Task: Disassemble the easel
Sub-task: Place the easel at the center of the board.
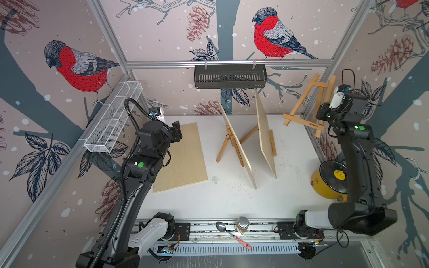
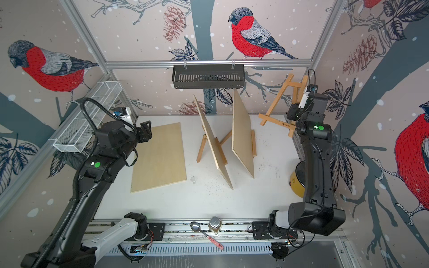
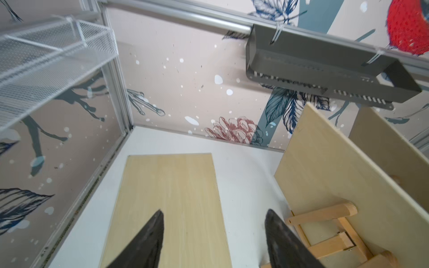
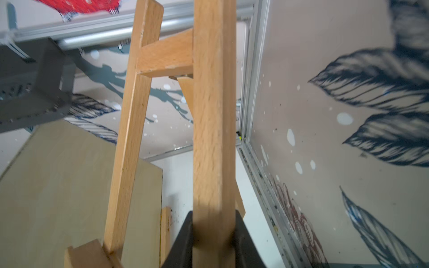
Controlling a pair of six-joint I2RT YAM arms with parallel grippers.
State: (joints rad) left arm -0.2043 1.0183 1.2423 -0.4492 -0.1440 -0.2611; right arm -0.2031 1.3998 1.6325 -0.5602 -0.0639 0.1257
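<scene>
Easel [image 1: 301, 121], upper right in a top view, clamped by one leg between fingers of right gripper [image 4: 213, 215]; left gripper [image 3: 214, 212] wide.

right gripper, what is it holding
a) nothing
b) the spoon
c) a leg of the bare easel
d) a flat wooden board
c: in the right wrist view the right gripper is shut around one upright wooden leg of the easel, which carries no board.
</scene>
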